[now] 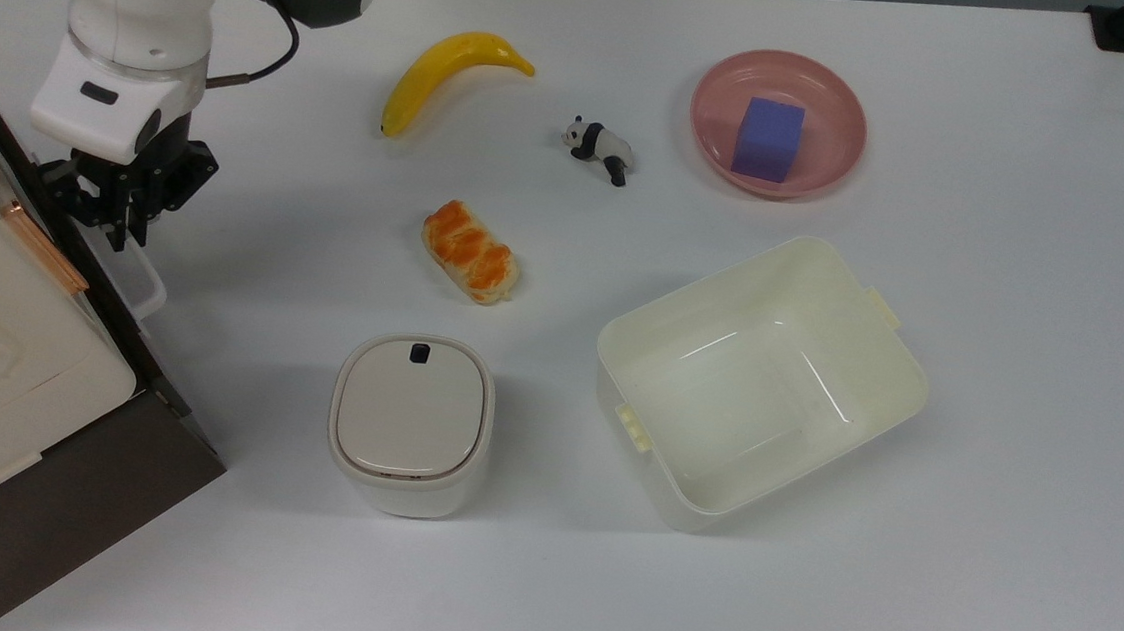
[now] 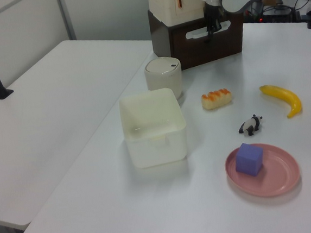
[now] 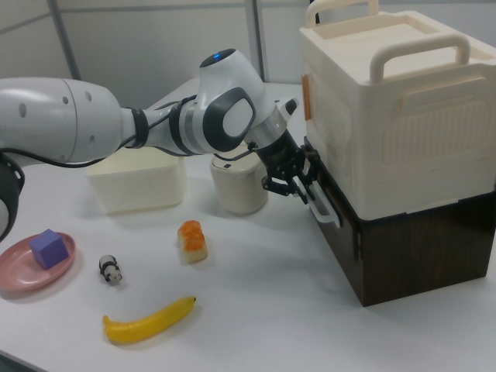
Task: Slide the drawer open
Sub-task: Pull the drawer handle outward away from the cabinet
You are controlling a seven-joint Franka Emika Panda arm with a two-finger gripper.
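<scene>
While the gripper sits at the white loop handle of the drawer, its fingers close around the handle's upper end, the dark drawer front looks barely out from the brown cabinet under a cream case. On the table, the lidded bin stands nearest, the bread roll, banana, toy panda, cream tub and pink plate with its purple cube well apart.
</scene>
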